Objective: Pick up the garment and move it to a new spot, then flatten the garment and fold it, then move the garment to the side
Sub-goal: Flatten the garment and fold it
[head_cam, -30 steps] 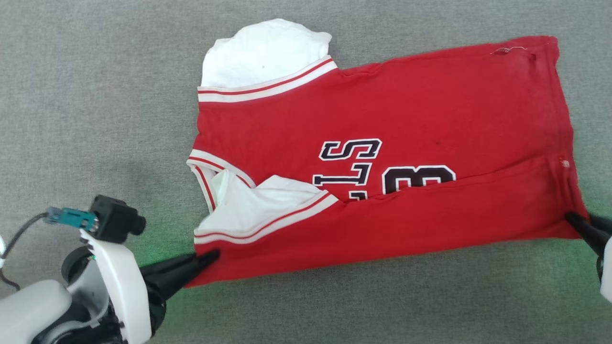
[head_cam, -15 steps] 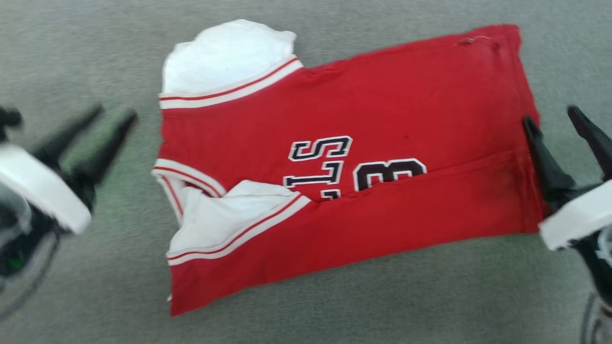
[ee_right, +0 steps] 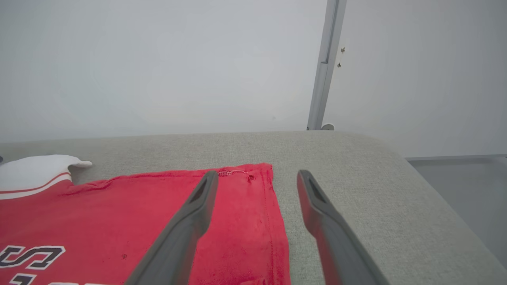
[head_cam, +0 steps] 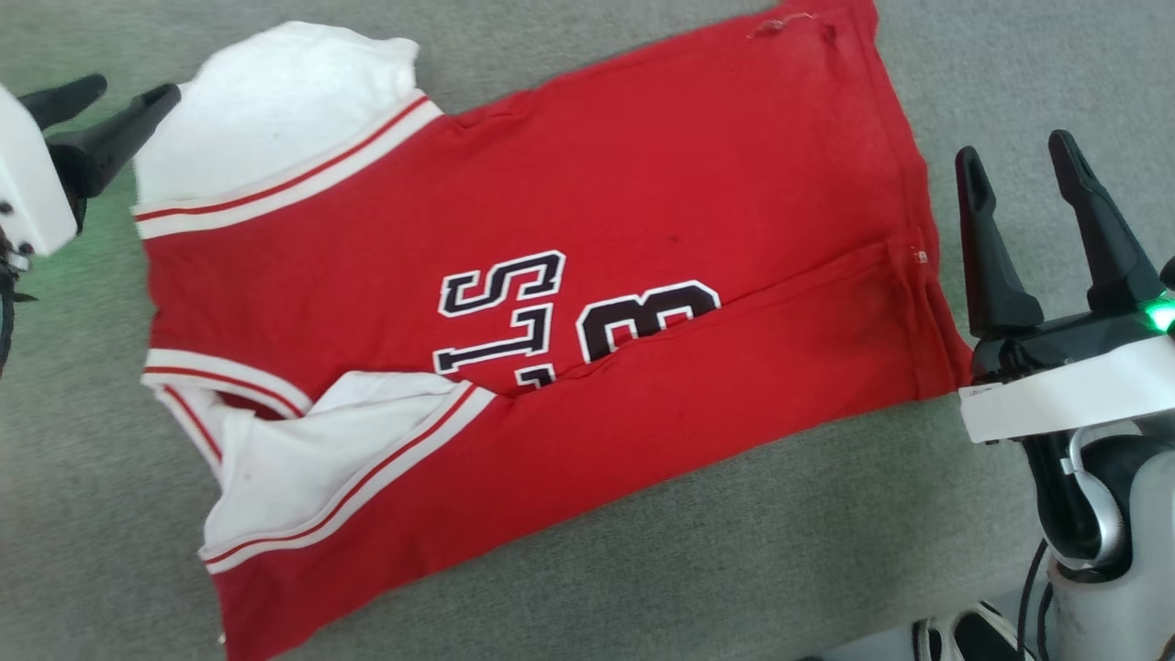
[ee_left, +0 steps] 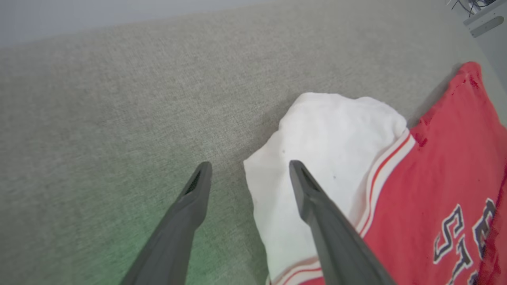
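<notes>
On the grey woven fabric surface (head_cam: 826, 569), the red basketball-jersey garment (head_cam: 661, 211) w/ white sleeves & black white-outlined lettering lies spread flat, its near long edge folded up over part of the print. Left gripper (head_cam: 130, 89) is by the far white sleeve (head_cam: 275, 101), fingers apart, holding nothing. Right gripper (head_cam: 1015, 149) is just beside the hem end, fingers also spread, empty.
</notes>
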